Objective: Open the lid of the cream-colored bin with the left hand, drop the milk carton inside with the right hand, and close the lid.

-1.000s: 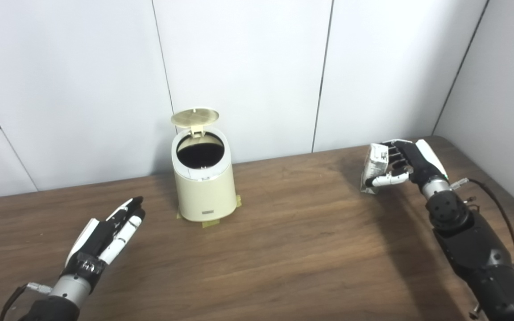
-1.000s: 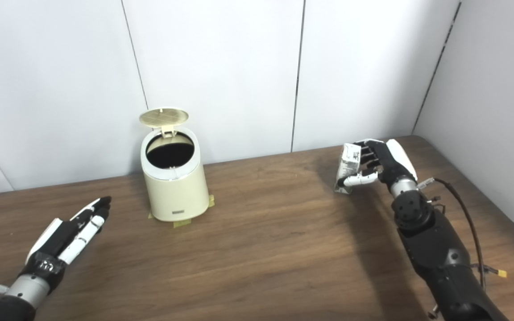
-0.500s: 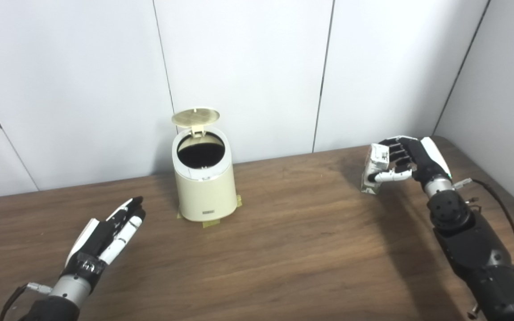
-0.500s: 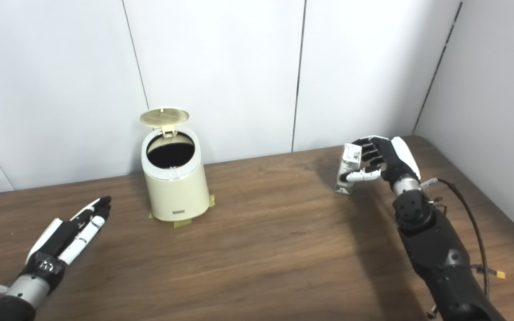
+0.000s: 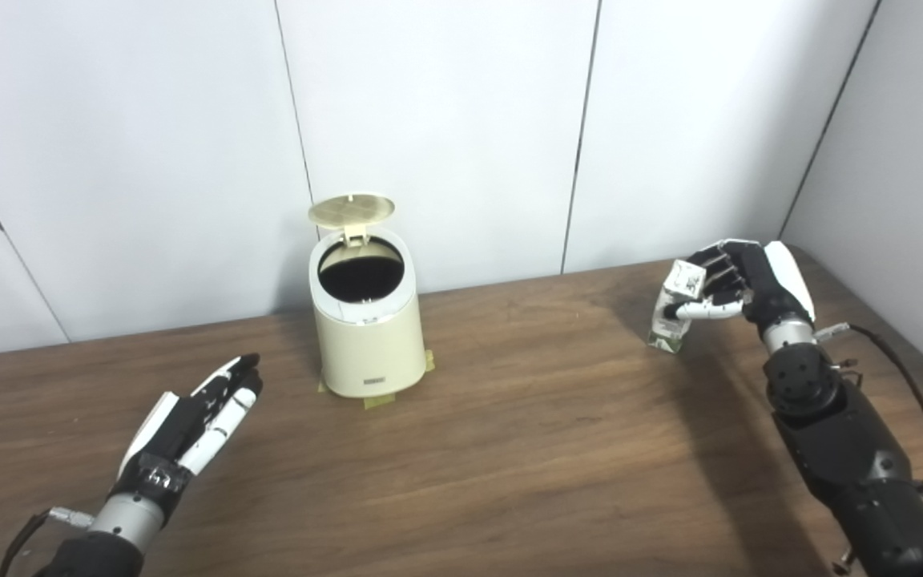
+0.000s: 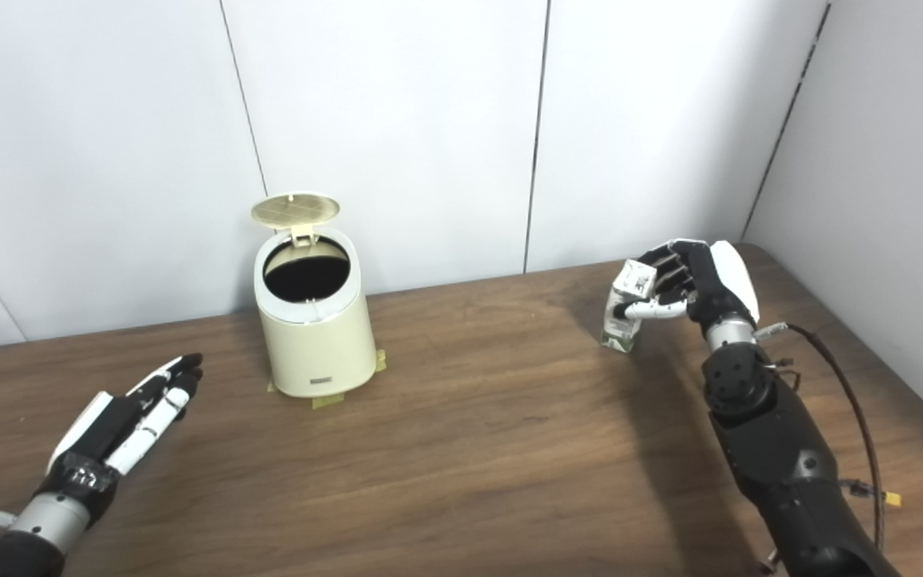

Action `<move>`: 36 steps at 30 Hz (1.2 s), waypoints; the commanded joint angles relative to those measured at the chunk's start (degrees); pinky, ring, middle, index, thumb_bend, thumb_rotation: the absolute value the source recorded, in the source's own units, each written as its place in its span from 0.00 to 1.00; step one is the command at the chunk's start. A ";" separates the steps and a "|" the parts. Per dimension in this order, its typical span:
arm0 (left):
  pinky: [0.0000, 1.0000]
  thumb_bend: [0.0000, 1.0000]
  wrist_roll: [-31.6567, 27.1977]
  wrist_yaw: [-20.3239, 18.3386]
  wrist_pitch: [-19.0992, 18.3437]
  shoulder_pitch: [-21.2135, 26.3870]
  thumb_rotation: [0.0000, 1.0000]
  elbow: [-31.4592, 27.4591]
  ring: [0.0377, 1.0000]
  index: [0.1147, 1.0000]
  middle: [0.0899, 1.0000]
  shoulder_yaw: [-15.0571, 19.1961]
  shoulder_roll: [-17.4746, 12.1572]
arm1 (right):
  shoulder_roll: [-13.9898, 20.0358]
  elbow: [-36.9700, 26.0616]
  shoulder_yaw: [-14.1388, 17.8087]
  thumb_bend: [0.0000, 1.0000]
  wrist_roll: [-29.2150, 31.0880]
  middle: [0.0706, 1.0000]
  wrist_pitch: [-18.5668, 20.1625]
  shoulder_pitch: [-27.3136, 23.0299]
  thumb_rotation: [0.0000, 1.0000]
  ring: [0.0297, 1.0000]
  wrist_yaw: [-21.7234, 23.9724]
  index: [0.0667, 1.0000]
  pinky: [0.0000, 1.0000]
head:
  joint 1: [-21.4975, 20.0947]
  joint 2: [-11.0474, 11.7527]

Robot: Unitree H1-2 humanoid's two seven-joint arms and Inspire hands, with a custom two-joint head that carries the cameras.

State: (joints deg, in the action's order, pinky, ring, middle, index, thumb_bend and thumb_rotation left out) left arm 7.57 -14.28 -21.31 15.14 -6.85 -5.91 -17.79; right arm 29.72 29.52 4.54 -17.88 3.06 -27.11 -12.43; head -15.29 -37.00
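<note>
Gripping the milk carton (image 5: 672,314) with the right hand (image 5: 738,280), fingers wrapped round its top half, thumb across the front; carton upright, base on or just off the table (image 5: 509,449), can't tell which; sits at about 3 o'clock from the cream-colored bin (image 5: 365,328), well apart from it.

Lid (image 5: 351,210) already up, hinged at the bin's 12 o'clock edge, mouth open and dark; bin taped down at its base with yellow tape (image 5: 373,398).

Left hand (image 5: 193,421) at the bin's 8 o'clock, low over the table, fingers straight and close together, holding nothing, not touching bin.

Step in hand, as I read it: lift and carry carton to the mouth.

Risks:
- grip is high on the carton; the bottom could swing or slip in transit;
- the upright lid stands in the approach path from above or behind; a knock could flip it shut before the drop;
- the mouth looks about twice as wide as the carton; releasing off-centre could land it on the rim and tip it onto the table;
- nothing is holding the lid open; it may fall on its own.
</note>
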 commanded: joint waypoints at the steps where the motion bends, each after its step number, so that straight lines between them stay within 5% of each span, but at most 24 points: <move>1: 0.92 0.46 0.45 0.22 1.17 2.01 0.84 -2.19 0.93 0.94 0.93 0.31 -0.63 | 1.14 -1.47 0.60 0.52 -0.97 0.45 -1.52 -2.69 0.00 0.40 -2.31 0.47 0.39 | 0.00 -0.11; 19: 0.91 0.45 -0.41 0.27 1.89 1.52 0.83 -2.12 0.92 0.94 0.93 0.52 0.17 | -0.03 -6.08 0.26 0.52 -2.50 0.45 -5.82 -1.92 0.00 0.36 -4.95 0.48 0.34 | 2.33 -0.05; 28: 0.86 0.50 1.82 1.22 1.77 1.00 0.86 -2.22 0.93 0.94 0.95 -1.05 1.45 | -2.22 -18.24 -0.86 0.52 -5.21 0.45 -0.55 -1.22 0.00 0.38 -2.11 0.47 0.37 | 9.80 0.40; 36: 0.86 0.51 3.66 2.09 2.17 0.64 0.87 -1.81 0.92 0.94 0.94 -1.57 2.59 | -4.44 -23.74 -2.85 0.52 -6.35 0.45 -1.33 -2.45 0.00 0.39 0.48 0.47 0.41 | 11.11 0.76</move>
State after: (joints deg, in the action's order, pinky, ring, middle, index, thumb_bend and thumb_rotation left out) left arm 10.60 -13.51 -21.29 13.95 -7.34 -7.68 -15.23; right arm 24.72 8.65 1.32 -23.81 3.45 -26.01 -11.44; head -4.13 -36.21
